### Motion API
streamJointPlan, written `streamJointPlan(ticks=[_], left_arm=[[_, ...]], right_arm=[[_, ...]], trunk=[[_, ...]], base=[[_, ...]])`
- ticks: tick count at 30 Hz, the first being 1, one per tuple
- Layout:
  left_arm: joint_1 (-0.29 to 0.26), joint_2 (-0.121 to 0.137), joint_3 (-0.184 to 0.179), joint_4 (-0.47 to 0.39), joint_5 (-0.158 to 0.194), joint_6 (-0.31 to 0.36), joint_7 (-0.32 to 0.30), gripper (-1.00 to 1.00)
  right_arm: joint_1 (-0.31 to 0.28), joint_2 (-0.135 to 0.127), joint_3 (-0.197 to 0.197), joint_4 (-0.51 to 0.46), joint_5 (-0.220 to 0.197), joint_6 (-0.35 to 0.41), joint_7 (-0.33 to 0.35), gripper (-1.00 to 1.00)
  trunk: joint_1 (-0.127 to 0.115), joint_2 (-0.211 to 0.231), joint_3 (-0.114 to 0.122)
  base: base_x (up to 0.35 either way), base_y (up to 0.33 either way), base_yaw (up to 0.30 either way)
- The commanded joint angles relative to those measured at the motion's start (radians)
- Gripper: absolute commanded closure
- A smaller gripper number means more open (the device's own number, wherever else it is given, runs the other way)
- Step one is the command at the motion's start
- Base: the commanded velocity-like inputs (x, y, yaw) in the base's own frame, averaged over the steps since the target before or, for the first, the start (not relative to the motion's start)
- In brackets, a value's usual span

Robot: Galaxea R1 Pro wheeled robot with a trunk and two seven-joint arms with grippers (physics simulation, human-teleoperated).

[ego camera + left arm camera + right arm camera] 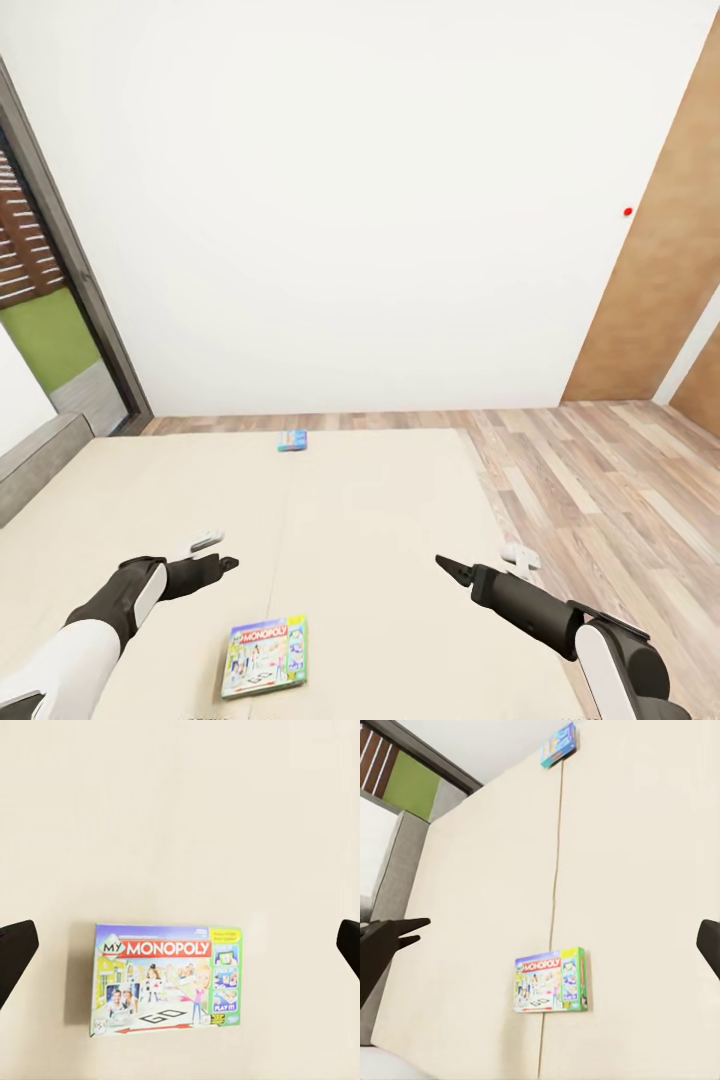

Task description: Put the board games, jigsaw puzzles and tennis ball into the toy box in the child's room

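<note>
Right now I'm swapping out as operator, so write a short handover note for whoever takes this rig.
Left gripper: open, empty, above the bed.
Right gripper: looks open, empty, also over the bed.
Monopoly box: flat on the bed, between both arms, nearest the robot.
Small blue game box: at the bed's far edge.
Done: nothing held yet.
Left: pick up both bed games and carry them to the toy box; table items not in sight here.

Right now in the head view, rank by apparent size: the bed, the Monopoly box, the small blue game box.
1. Bed, by far the largest.
2. Monopoly box.
3. Blue game box, smallest as it looks.

The blue box lies at the bed's far edge, so distance shrinks it; its true size against the Monopoly box is unsure.
</note>
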Motion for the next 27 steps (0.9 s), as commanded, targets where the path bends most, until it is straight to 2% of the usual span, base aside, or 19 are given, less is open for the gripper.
streamJointPlan(ticks=[1,27], left_arm=[[-0.001,0.000,0.007,-0.001,0.000,0.008,-0.004,-1.00],[-0.001,0.000,0.004,-0.001,0.001,0.004,-0.007,-1.00]], right_arm=[[-0.001,0.000,-0.002,0.000,0.001,0.005,0.005,-1.00],[-0.001,0.002,-0.002,0.003,0.001,0.006,0.008,-1.00]], trunk=[[0.001,-0.002,-0.004],[0.001,-0.002,-0.046]], base=[[0.000,0.000,0.000],[0.000,0.000,0.000]])
